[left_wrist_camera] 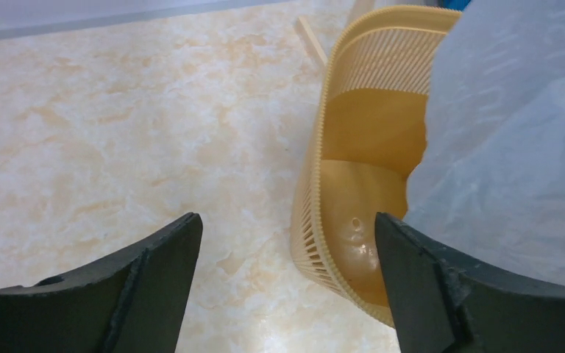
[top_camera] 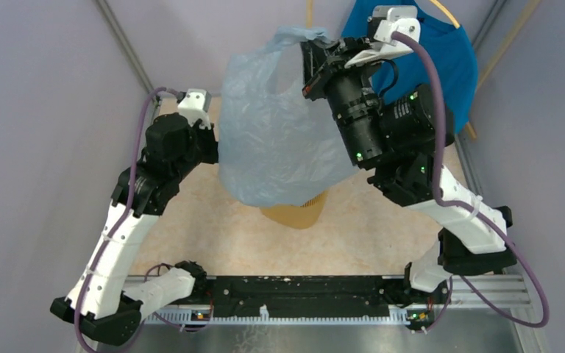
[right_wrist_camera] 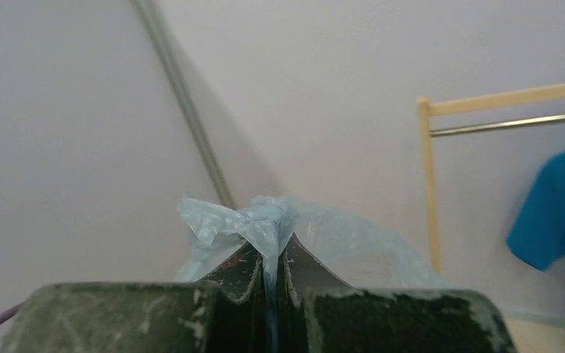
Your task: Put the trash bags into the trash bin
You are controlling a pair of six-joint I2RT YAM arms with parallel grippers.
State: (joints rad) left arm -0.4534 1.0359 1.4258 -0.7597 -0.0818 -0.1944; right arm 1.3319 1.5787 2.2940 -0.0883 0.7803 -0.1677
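The right claw [right_wrist_camera: 271,254], pressed together on a bunched handle, holds the pale blue trash bag [top_camera: 279,140] high above the yellow bin [top_camera: 298,213]; its hem perhaps brushes the rim. The left claw [left_wrist_camera: 285,220] hangs spread and empty just left of the bin.

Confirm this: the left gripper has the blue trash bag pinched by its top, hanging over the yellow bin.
Wrong arm: the right gripper pinches the trash bag by its top, hanging over the trash bin, as the right wrist view shows. The left gripper is open.
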